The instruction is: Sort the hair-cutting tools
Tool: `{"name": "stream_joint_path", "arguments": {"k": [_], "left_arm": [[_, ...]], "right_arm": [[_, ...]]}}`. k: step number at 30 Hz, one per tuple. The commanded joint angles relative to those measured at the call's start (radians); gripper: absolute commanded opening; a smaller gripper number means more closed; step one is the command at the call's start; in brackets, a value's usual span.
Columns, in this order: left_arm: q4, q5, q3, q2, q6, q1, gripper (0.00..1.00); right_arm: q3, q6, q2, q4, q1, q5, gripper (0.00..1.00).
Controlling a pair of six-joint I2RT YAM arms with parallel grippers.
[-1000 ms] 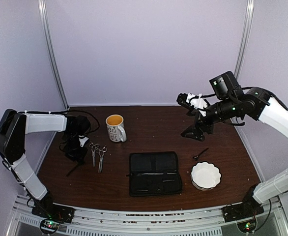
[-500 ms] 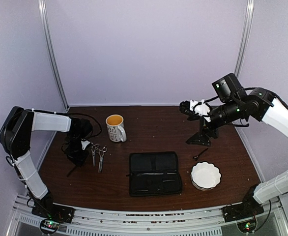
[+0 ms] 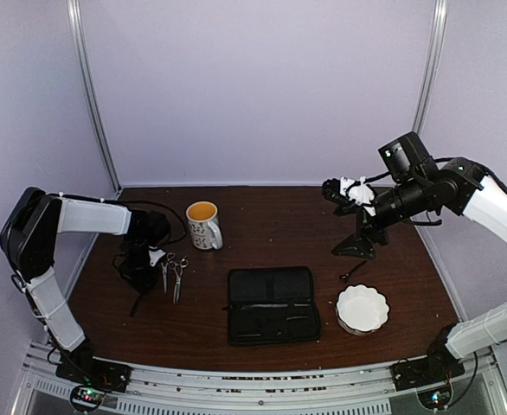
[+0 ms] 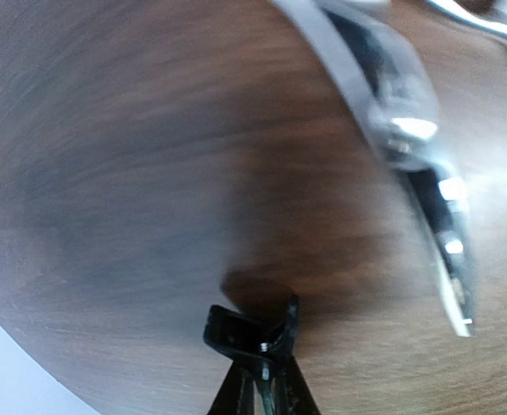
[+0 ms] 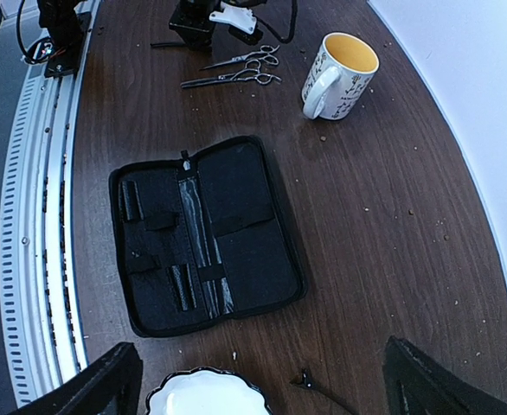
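Observation:
Two silver scissors [image 3: 171, 273] lie side by side on the left of the table, also in the right wrist view [image 5: 234, 71] and blurred in the left wrist view [image 4: 409, 147]. My left gripper [image 3: 137, 278] is down on the table just left of them, shut on a thin black clip [image 4: 253, 333], whose tail [image 3: 136, 303] sticks out toward the near edge. The other black clip [image 3: 352, 271] lies on the right, above the bowl, and shows in the right wrist view [image 5: 318, 387]. My right gripper [image 3: 356, 249] hangs open above it, with nothing between its fingers [image 5: 106, 380].
An open black zip case [image 3: 272, 304] lies in the middle near the front. A white scalloped bowl [image 3: 362, 308] sits to its right. A white patterned mug [image 3: 204, 225] stands behind the scissors. Cables trail by the left arm [image 3: 119, 251].
My left gripper has closed its jaws on the black clip and shifted slightly right. The right arm has drifted a little right and lower.

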Motion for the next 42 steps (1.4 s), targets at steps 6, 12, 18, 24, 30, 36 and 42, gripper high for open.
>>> {"name": "stream_joint_path", "arguments": {"k": [6, 12, 18, 24, 30, 36, 42], "left_arm": [[-0.13, -0.016, 0.096, -0.033, -0.015, -0.164, 0.0], [-0.225, -0.015, 0.223, -0.045, 0.001, -0.228, 0.0], [-0.201, 0.016, 0.371, -0.025, 0.098, -0.329, 0.0], [-0.163, 0.03, 0.547, 0.051, 0.126, -0.406, 0.0], [-0.057, 0.019, 0.698, 0.154, 0.24, -0.526, 0.0], [-0.003, 0.064, 0.895, 0.283, 0.335, -0.553, 0.0], [0.188, 0.136, 0.896, 0.316, 0.453, -0.573, 0.0]], "right_arm": [[0.031, 0.052, -0.025, 0.022, -0.052, -0.007, 1.0], [-0.006, 0.103, -0.044, 0.074, -0.053, 0.078, 1.0], [-0.04, 0.073, -0.061, 0.083, -0.059, 0.182, 1.0], [-0.16, 0.109, -0.063, 0.156, -0.116, 0.149, 1.0], [-0.189, 0.219, -0.025, 0.182, -0.291, -0.087, 0.97], [-0.192, 0.319, 0.033, 0.206, -0.427, -0.198, 0.88], [-0.196, 0.331, 0.107, 0.225, -0.506, -0.291, 0.75]]}}
